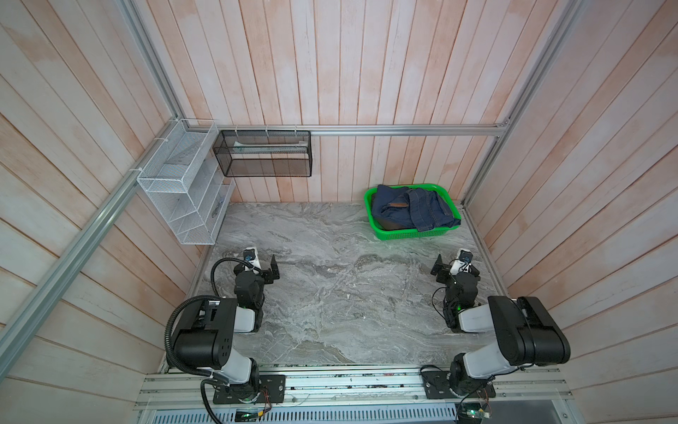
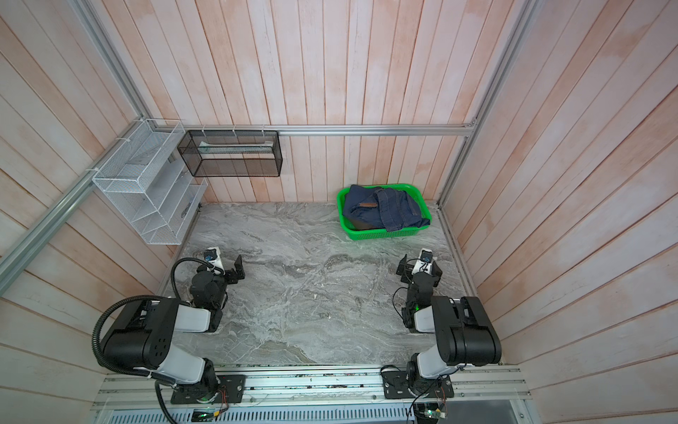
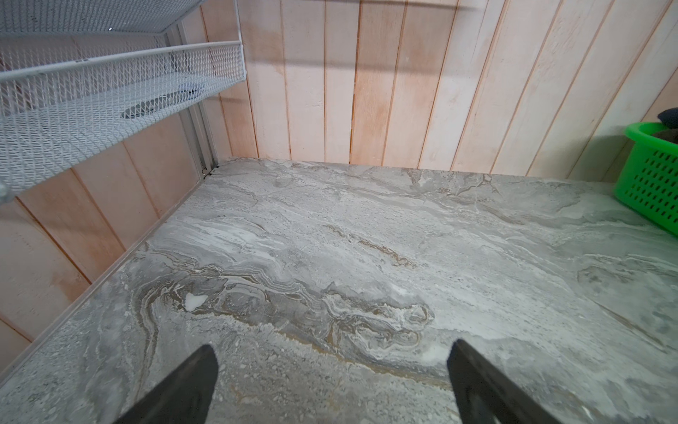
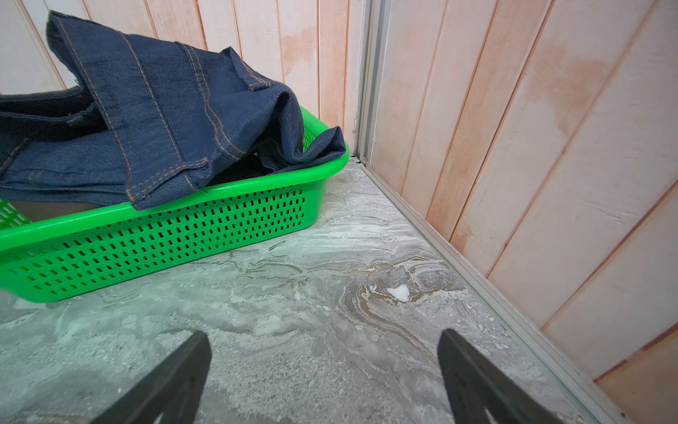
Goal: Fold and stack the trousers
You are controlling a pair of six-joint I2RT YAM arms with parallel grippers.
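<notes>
The fingers (image 4: 176, 374) of the right gripper (image 4: 324, 341) stand spread wide, nothing between them, just bare grey table (image 4: 330, 293) underneath. The left gripper (image 3: 332, 352) across the way is the same: fingers (image 3: 190, 381) splayed and empty over open tabletop. Looking outward from the right gripper, the trousers (image 4: 154, 110) sit ahead of it and a little towards the middle. They are bunched in a green basket (image 4: 165, 242) in the far right corner, against the back wall. One leg hem (image 4: 165, 183) droops over the near rim, facing those right fingers. Crumpled like that, the jeans show no clear long axis, and I couldn't say which way the legs run. In both top views the right gripper (image 1: 438, 268) is plainly the nearer one, with the left gripper (image 1: 273, 270) well apart from the basket (image 1: 414, 234). So I'd guess the right arm reaches forward for that hanging hem first
</notes>
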